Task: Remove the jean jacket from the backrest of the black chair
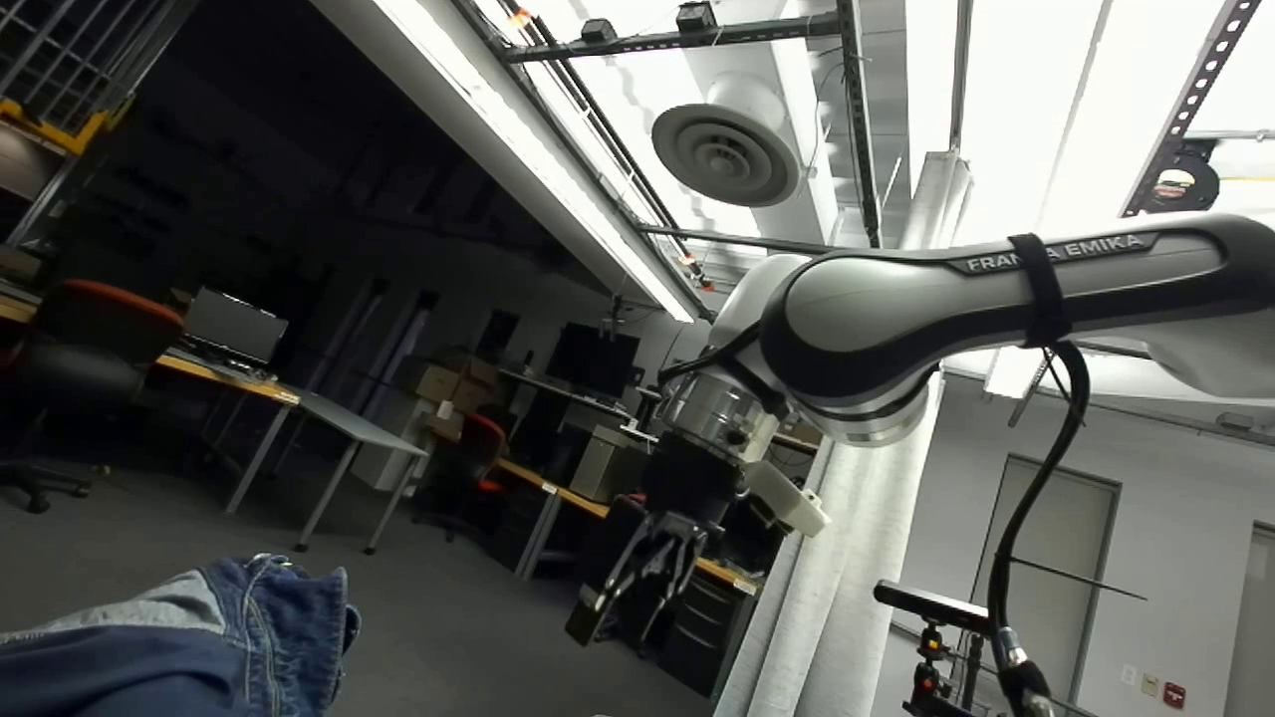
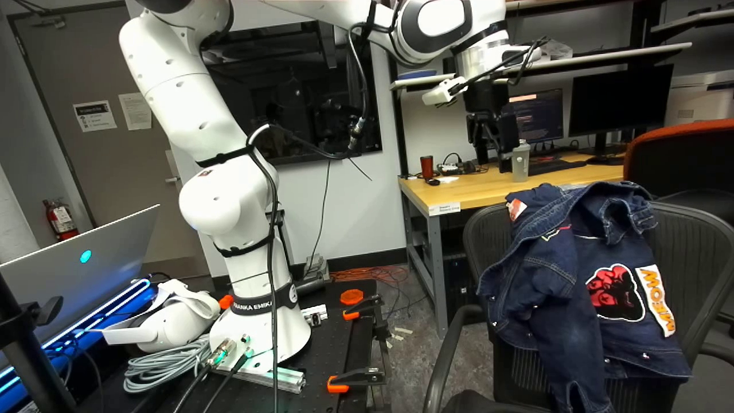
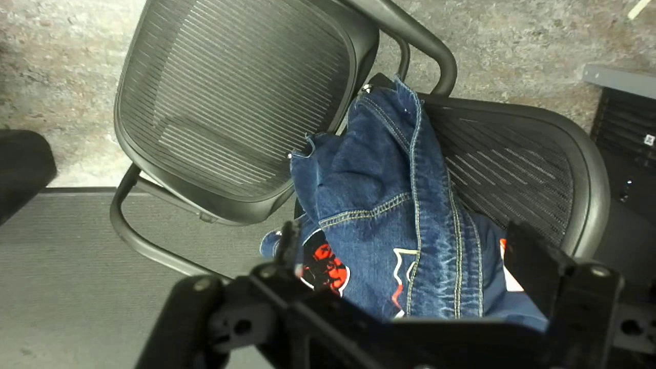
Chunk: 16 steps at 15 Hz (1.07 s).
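Observation:
The dark blue jean jacket [image 2: 567, 287] is draped over the backrest of the black mesh chair [image 2: 694, 241]. It has a red and black patch and an orange-lettered patch. Part of it shows at the bottom left in an exterior view [image 1: 149, 657]. In the wrist view the jacket [image 3: 374, 164] lies below my fingers, beside the bare part of the chair's backrest [image 3: 517, 159]. My gripper [image 3: 407, 236] is open and empty, its fingers wide apart. In both exterior views the gripper [image 1: 618, 629] [image 2: 494, 163] hangs in the air, apart from the jacket.
A wooden desk [image 2: 481, 186] with a grey bottle [image 2: 520, 162], a red cup [image 2: 426, 167] and monitors stands behind the chair. An orange-backed chair [image 2: 682, 146] is at the far right. The chair's seat [image 3: 241, 97] and armrest [image 3: 164, 259] show in the wrist view.

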Each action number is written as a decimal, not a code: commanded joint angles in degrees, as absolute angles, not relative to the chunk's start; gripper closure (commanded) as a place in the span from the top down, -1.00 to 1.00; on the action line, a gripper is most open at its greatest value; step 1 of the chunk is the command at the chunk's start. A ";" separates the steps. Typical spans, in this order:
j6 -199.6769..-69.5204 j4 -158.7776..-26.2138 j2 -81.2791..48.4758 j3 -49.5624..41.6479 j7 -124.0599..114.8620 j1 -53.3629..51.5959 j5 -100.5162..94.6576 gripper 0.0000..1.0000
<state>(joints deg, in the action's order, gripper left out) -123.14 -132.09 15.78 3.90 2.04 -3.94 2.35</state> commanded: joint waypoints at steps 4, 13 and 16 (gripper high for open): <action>-122.99 -131.59 15.67 3.65 2.11 -4.19 2.34 1.00; -126.06 -122.84 -1.54 5.30 6.34 -5.91 3.51 1.00; -128.71 -117.79 -7.24 6.01 10.84 -5.99 4.90 1.00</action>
